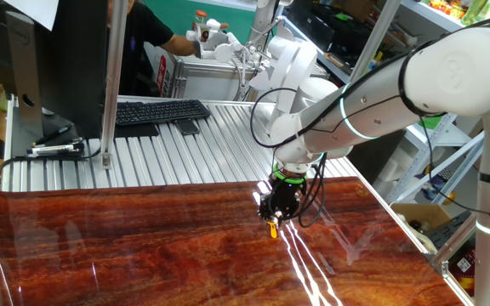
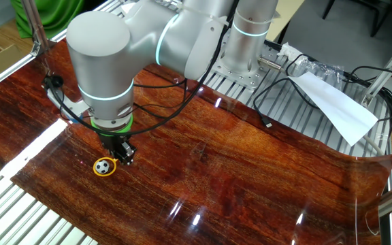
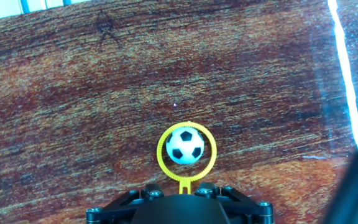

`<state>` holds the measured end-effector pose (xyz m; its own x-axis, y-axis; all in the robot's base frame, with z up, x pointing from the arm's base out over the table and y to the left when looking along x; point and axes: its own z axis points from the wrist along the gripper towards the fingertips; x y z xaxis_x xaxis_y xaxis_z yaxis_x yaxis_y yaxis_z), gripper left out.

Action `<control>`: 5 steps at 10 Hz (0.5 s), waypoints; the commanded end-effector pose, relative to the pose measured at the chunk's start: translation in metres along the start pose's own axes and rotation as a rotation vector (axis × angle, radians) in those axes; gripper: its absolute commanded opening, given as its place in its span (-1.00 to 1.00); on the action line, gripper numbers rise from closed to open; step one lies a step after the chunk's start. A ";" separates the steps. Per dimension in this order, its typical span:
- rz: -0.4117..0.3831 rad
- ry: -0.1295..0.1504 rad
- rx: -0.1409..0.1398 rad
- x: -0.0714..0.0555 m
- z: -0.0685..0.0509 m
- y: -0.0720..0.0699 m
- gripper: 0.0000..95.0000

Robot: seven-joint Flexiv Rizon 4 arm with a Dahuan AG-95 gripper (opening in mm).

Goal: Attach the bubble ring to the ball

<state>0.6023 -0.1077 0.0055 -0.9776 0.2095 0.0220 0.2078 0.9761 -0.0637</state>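
On the glossy red-brown wooden tabletop (image 2: 250, 170) we see one ball (image 3: 185, 145), a small soccer-patterned one, lying inside one yellow bubble ring (image 3: 186, 152) that encircles it. The ring's short stem runs from the ball straight back toward our gripper (image 2: 122, 154), so ball and ring lie just ahead of the fingertips along that axis. The single arm's claw points down beside the ball; we cannot tell whether its jaws pinch the stem or stand clear.
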 end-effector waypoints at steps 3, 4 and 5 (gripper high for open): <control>0.004 0.003 0.000 0.000 0.001 0.000 -0.20; 0.005 0.004 0.000 0.000 0.001 0.000 -0.20; 0.004 0.006 -0.001 0.000 0.001 0.000 -0.20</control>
<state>0.6021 -0.1076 0.0042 -0.9766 0.2133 0.0292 0.2112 0.9755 -0.0609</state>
